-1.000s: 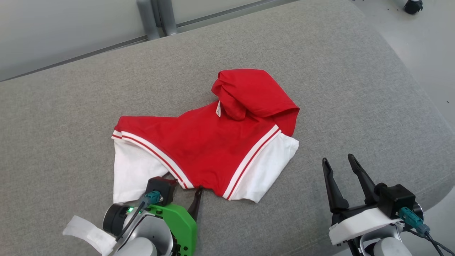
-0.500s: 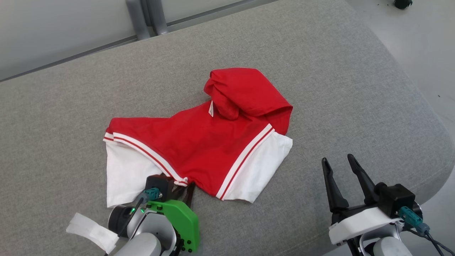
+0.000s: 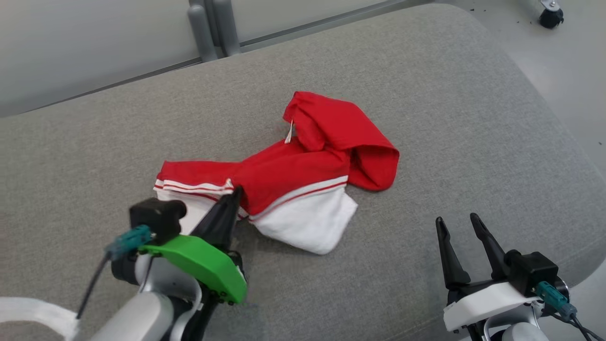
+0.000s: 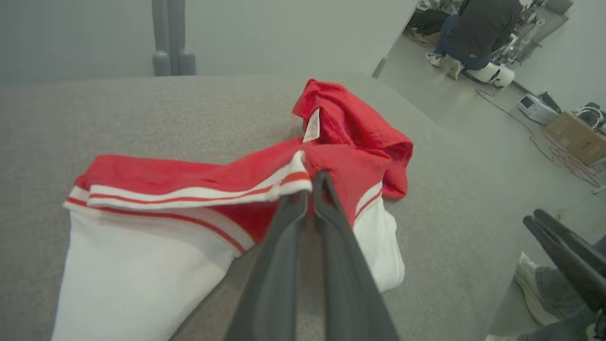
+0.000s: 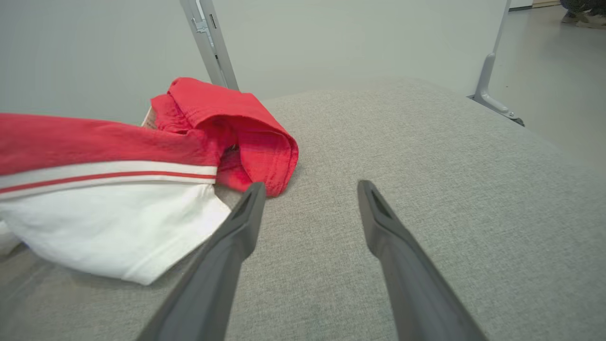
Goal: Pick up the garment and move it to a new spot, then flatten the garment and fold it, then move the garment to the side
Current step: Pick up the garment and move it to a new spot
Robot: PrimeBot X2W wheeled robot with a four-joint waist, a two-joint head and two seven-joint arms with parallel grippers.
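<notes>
two pincers show, and just one has work. the left pincer (image 3: 235, 193) is clenched on the garment (image 3: 307, 166), its fingers pressed together on the red-and-white striped band at the near edge, about mid-length. from that grip the cloth spreads far and to both sides. its long axis runs left to right across the middle of the grey surface (image 3: 426, 118), with a white sleeve on the left and the red hood bunched at the far right. the pinched part looks drawn up into a ridge while the sleeves and hood rest on the surface. the left arm is the nearer one, since it is already touching. the right pincer (image 3: 457, 219) sits near and right, well apart from the cloth, spread wide and grasping nothing. the garment lies to its far left. i judge a lift from this single hold would let both ends hang and trail.
</notes>
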